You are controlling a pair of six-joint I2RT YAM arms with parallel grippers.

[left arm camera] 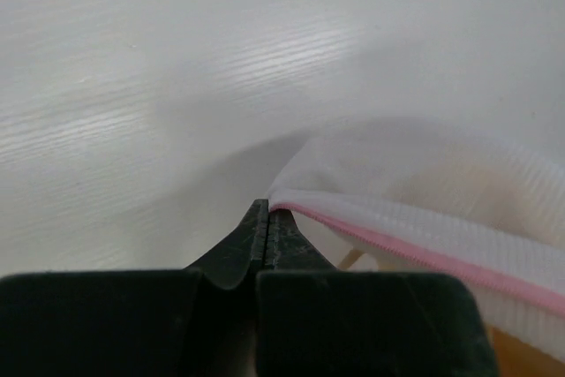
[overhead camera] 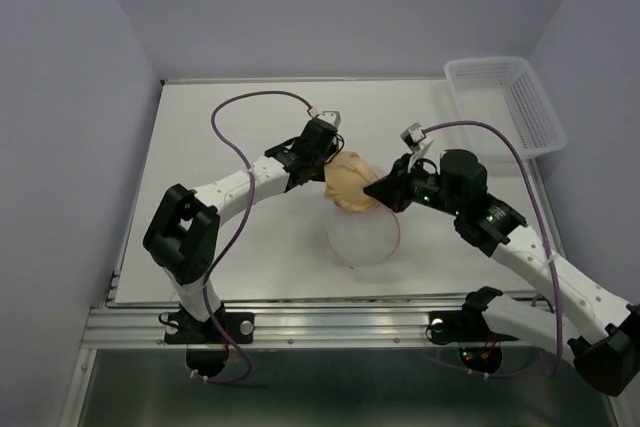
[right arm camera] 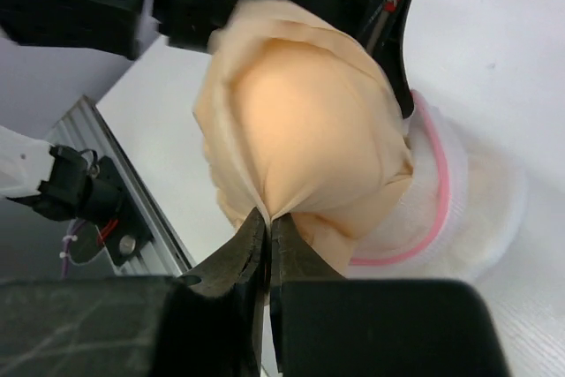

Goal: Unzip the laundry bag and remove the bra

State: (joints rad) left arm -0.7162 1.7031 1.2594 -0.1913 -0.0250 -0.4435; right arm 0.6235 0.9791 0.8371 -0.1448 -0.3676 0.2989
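Mostly outside laundry bag (overhead camera: 362, 239): bra (overhead camera: 350, 185).

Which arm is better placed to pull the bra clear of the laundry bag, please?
Right: the right gripper is shut on the bra, while the left gripper pinches the laundry bag rim.

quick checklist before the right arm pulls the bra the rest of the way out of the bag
1. Right gripper shut on the bra: ok.
2. Left gripper pinching the laundry bag rim beside the pink zipper: ok.
3. Bag opening unzipped: ok, the pink trim loops open under the bra.
4. Bra fully clear of the bag: not ok, its lower edge sits in the opening.
5. Strap snagged inside: cannot tell.
6. Basket out of the way: ok, at the far right corner.
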